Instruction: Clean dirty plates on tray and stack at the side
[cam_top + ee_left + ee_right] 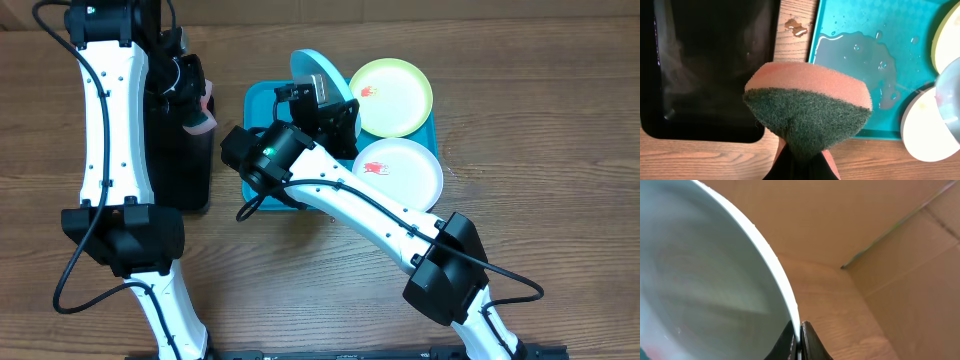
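My right gripper [322, 92] is shut on the rim of the pale blue plate [318, 72] and holds it tilted on edge above the turquoise tray [262, 105]; the rim sits between the jaws [799, 340] in the right wrist view, where the plate [705, 280] fills the left. The yellow-green plate [392, 96] and the white plate [398, 172] lie on the tray's right side, each with a red smear. My left gripper [198, 108] is shut on a sponge [807, 110], orange with a green scouring face, over the black tray's right edge. Water pools on the turquoise tray [850, 45].
A black rectangular tray [180, 150] lies left of the turquoise tray, also in the left wrist view [710, 65]. A few water drops lie on the wood between them [796, 27]. A cardboard wall [900, 255] stands behind the table.
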Action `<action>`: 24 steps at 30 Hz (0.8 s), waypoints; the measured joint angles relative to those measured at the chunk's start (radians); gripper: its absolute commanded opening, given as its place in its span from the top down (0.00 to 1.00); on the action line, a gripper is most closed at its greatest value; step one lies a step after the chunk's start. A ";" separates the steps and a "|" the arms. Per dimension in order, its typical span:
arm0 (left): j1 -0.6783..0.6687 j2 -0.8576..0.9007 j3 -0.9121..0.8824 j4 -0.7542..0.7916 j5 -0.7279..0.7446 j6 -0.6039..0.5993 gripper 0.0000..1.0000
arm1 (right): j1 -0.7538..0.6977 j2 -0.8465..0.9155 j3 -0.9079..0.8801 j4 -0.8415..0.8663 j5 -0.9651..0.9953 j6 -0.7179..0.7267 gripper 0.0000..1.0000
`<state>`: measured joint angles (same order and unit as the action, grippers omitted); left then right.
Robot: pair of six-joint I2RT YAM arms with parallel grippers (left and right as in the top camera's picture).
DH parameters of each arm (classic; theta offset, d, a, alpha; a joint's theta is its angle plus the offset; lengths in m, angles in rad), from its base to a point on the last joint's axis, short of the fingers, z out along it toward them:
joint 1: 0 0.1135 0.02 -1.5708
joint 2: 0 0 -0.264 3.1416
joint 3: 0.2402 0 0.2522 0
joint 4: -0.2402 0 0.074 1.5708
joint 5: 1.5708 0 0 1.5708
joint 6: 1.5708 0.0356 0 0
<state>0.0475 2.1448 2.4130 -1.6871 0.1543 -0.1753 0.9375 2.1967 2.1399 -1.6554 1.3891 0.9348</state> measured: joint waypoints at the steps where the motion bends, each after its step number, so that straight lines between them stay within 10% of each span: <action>1: 0.000 0.000 0.000 0.000 0.000 0.000 0.96 | 0.000 0.000 0.000 -0.010 0.032 0.004 0.96; 15: 0.000 0.000 0.000 0.000 0.000 0.000 0.96 | 0.000 0.000 0.000 -0.020 0.121 0.012 0.96; 24: 0.000 0.000 0.000 0.000 0.000 0.000 0.96 | -0.020 0.000 0.000 0.007 -0.167 0.023 0.96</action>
<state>0.0475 2.1448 2.4130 -1.6875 0.1543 -0.1753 0.9173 2.1967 2.1403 -1.6482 1.2224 0.9573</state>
